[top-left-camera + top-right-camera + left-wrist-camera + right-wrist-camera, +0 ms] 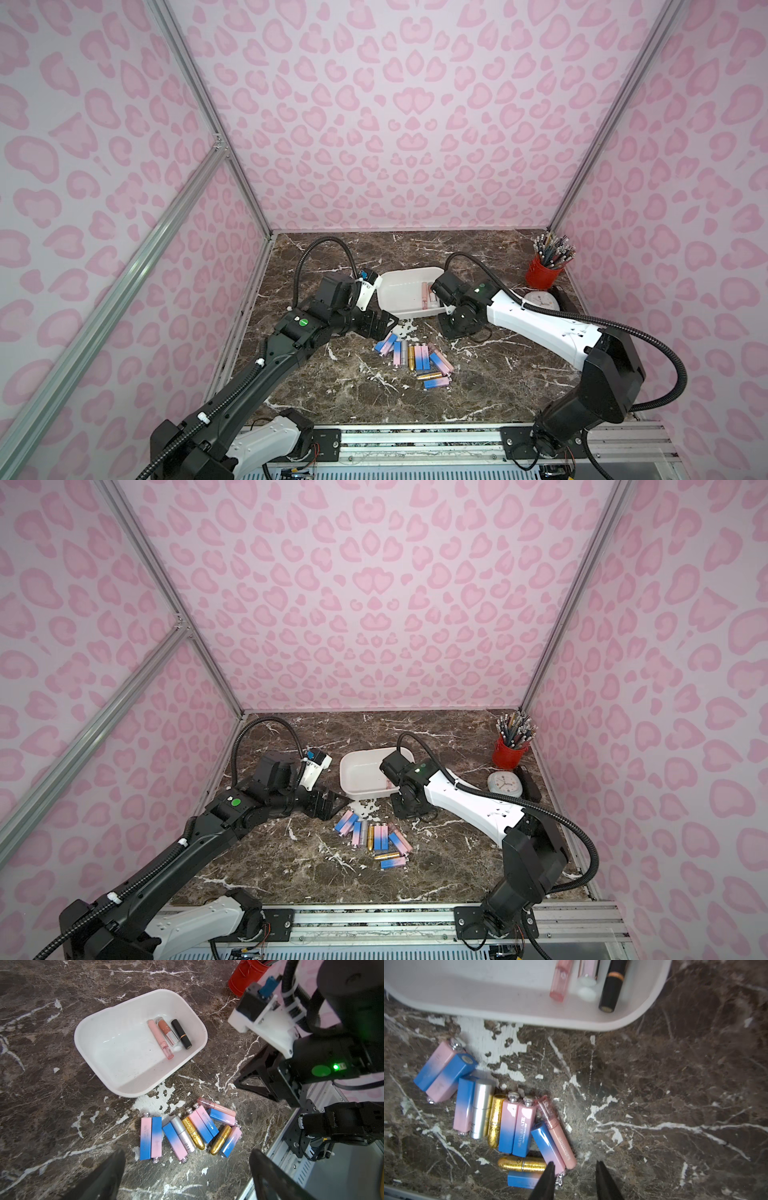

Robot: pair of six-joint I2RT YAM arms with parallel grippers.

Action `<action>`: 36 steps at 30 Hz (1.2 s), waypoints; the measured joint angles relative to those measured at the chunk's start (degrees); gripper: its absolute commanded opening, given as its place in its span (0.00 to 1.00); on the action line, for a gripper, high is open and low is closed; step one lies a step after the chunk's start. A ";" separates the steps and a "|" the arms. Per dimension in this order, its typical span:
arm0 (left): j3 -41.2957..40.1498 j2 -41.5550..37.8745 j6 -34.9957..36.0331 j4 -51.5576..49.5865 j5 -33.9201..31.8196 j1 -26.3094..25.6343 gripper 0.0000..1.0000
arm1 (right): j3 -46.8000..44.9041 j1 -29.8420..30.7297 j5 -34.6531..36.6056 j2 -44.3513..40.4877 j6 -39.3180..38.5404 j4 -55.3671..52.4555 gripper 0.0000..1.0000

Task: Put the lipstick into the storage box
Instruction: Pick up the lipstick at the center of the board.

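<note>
black jaws of my right gripper [576, 1180] stand partly apart with nothing between them, tips over the brown marbled tabletop [675, 1084]. just ahead of one tip lies the peach gloss tube with a clear glittery cap [557, 1134], touching a blue-to-pink square lipstick tube [546, 1142]. both run lengthways away from the tips, slanting toward the box, so i judge the jaws must shift sideways to straddle one across its narrow width. the right arm looks nearer to these two. my left gripper [187, 1178] is spread wide and empty, by the other end of the same loose row of lipstick tubes [182, 1134]. beyond the row sits the white shallow plastic storage box [488, 1007], holding three side by side at one end: a pale pink gloss tube [160, 1039], a nude lipstick with silver base [167, 1031], a black tube with gold band [181, 1033].
</note>
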 measured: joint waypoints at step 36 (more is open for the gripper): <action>-4.79 -10.32 -2.91 -5.44 -4.98 -0.52 0.96 | -12.46 3.41 -0.94 4.52 2.01 16.74 0.34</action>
